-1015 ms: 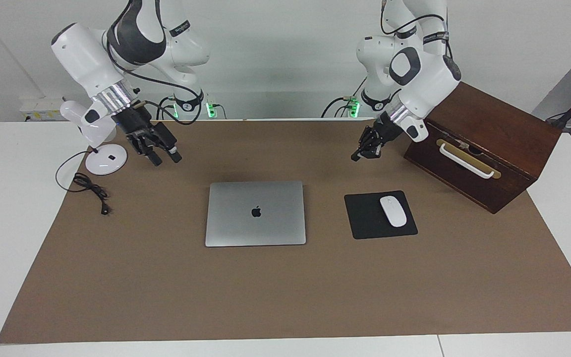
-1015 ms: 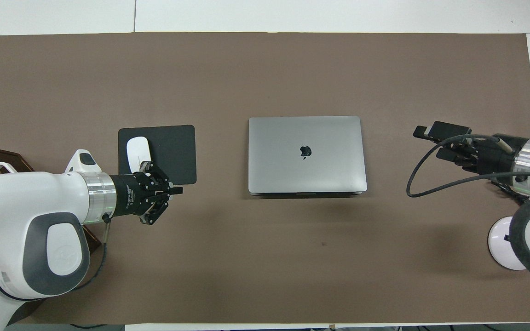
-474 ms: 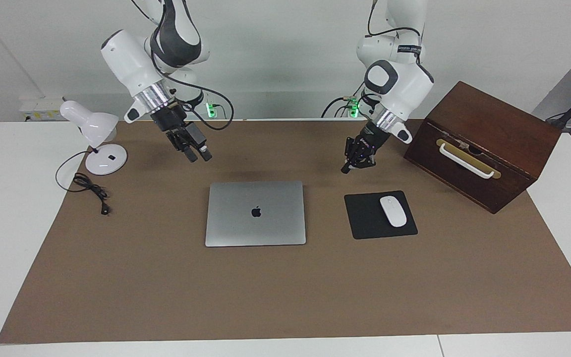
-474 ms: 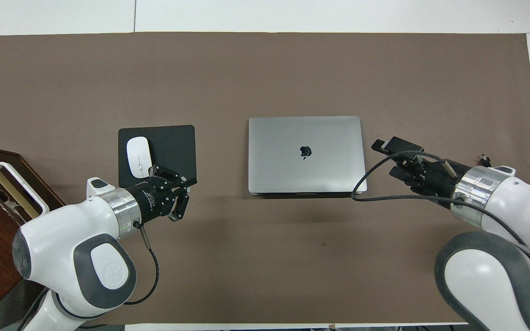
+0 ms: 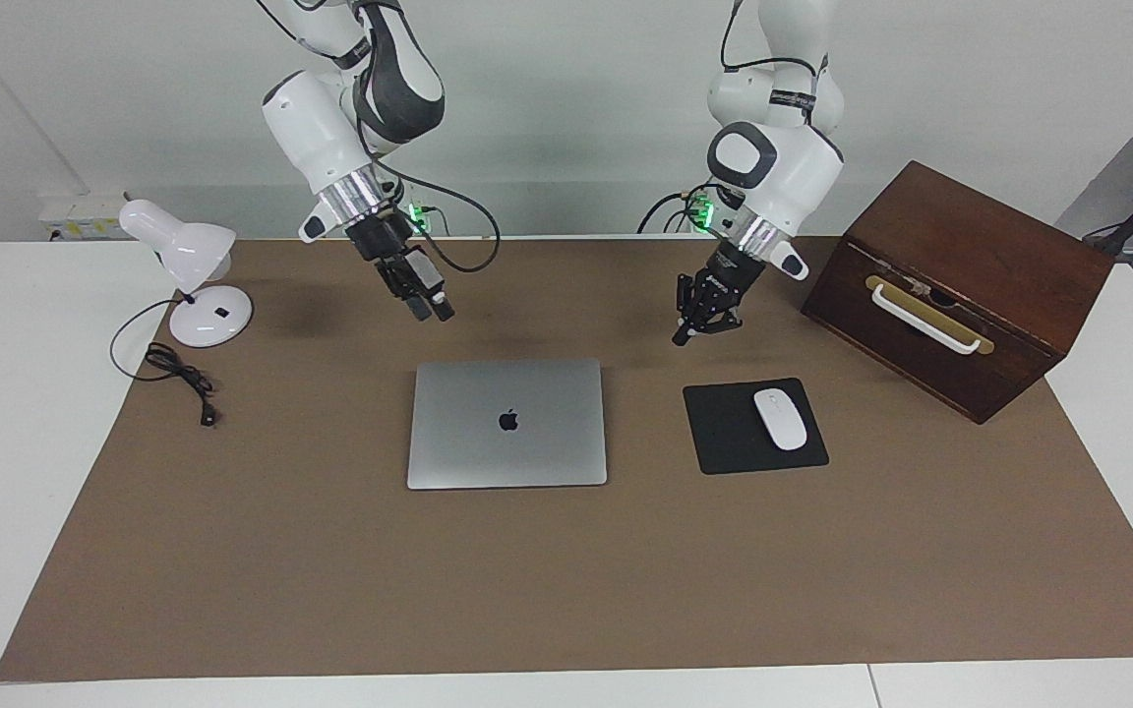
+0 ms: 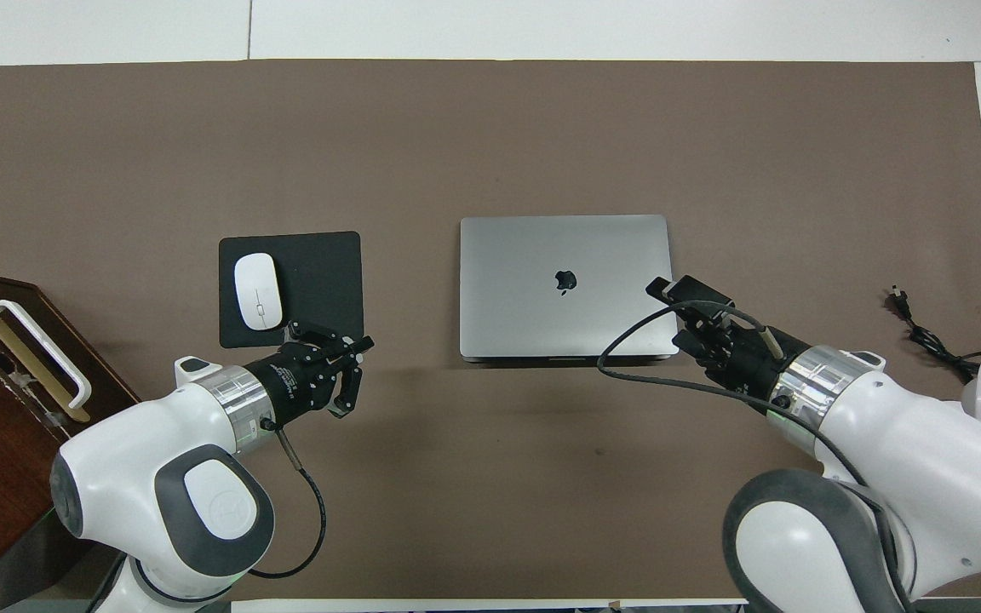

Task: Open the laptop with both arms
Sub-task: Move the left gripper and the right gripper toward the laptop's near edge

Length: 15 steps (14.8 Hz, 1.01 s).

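Note:
The laptop [image 5: 507,423] [image 6: 567,285] lies closed and flat in the middle of the brown mat, its dark logo facing up. My right gripper [image 5: 432,313] [image 6: 679,315] hangs open in the air over the laptop's corner at the right arm's end, touching nothing. Its black cable loops over the laptop's edge in the overhead view. My left gripper [image 5: 682,339] [image 6: 367,343] is shut on nothing, fingertips together. It is raised over the mat by the corner of the mouse pad, apart from the laptop.
A black mouse pad [image 5: 724,433] [image 6: 320,272] with a white mouse [image 5: 780,419] lies beside the laptop toward the left arm's end. A dark wooden box [image 5: 960,285] stands past it. A white desk lamp [image 5: 183,256] and its cable [image 5: 178,374] sit at the right arm's end.
The right arm has swung inward toward the laptop: the right gripper from beside the lamp to the laptop's corner, while the left has moved only a little by the mouse pad's corner. Neither gripper's state changed.

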Tool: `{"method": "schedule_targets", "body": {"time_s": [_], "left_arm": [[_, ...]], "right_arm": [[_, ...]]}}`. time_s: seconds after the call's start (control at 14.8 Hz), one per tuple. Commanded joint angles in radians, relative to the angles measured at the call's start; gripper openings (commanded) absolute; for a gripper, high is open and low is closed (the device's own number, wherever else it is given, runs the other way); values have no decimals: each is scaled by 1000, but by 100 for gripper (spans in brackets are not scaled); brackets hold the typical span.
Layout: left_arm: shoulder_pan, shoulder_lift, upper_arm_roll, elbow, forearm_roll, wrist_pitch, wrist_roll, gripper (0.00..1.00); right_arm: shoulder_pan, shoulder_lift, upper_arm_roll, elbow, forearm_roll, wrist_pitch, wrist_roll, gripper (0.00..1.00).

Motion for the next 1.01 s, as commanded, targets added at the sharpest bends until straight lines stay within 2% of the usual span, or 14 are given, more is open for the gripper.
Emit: {"method": "schedule_targets", "body": {"time_s": [0.0, 0.07, 0.27, 0.47, 0.68, 0.95], "left_arm": [[-73, 52, 10, 4, -222, 71, 31, 0], [-114, 61, 10, 4, -250, 109, 46, 0], [-122, 92, 10, 15, -320, 112, 129, 0], [-186, 118, 10, 25, -507, 112, 319, 0], [-196, 141, 10, 39, -678, 92, 494, 0], [-214, 202, 10, 93, -703, 91, 504, 0]], "right_arm": [[74, 12, 0, -33, 123, 94, 2, 100], [89, 18, 0, -39, 160, 110, 2, 100], [184, 72, 0, -63, 277, 244, -11, 100], [220, 101, 0, -62, 431, 284, -137, 100], [237, 121, 0, -57, 588, 305, -322, 100], [237, 152, 0, -54, 656, 305, -421, 100]]}}
